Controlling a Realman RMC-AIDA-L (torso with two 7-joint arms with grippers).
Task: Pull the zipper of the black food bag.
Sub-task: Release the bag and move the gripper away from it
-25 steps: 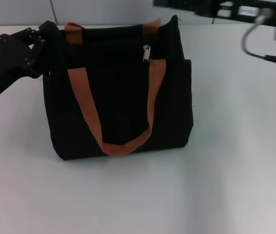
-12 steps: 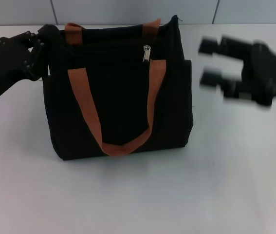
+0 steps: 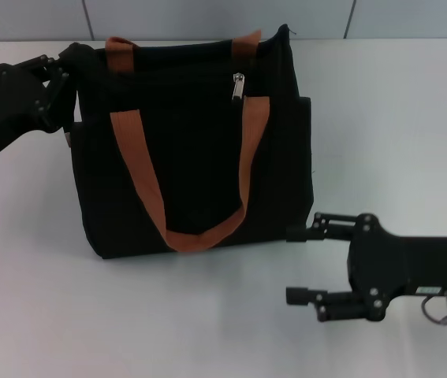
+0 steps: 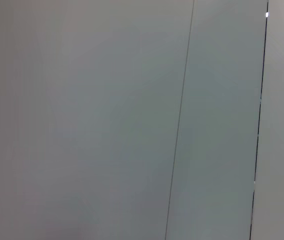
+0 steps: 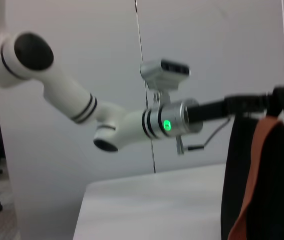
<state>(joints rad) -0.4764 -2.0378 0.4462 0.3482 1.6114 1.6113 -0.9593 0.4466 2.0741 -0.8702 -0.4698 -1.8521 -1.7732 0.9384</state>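
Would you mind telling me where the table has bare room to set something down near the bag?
The table is bare in front of the bag, leftward of the right hand, and also right of the bag behind that hand. It is crowded at the bag's upper left corner, where the left hand sits, and at its lower right corner.

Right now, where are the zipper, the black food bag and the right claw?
zipper point(image 3: 238, 86), head view, silver pull tab.
black food bag point(image 3: 195, 185), head view, front panel.
right claw point(image 3: 302, 264), head view, gap between open fingertips.
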